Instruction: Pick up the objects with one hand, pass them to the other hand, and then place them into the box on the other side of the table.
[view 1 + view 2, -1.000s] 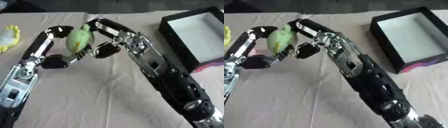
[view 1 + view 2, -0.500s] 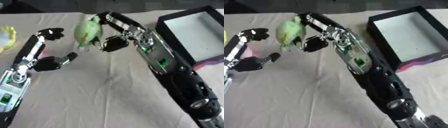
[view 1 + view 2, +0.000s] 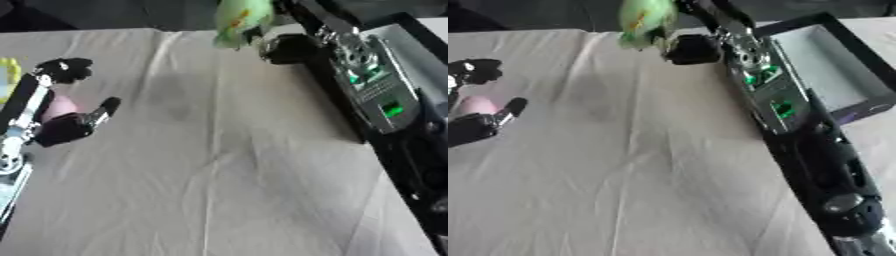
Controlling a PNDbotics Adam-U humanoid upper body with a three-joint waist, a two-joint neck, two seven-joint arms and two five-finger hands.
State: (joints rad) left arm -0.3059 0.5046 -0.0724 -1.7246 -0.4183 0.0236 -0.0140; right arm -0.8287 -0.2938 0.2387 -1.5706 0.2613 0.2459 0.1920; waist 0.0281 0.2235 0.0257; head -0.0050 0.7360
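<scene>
Bench centre bare. Right hand at far edge, fingers clamped on green object; box right. Left hand left edge, fingers apart.

Two head-mounted stereo views are aimed steeply down at the cloth-covered table, fairly close. Nearly the same area is covered by both; the right eye view is shifted, so more of the black box is shown at the right, while more of the left hand is shown in the left eye view
</scene>
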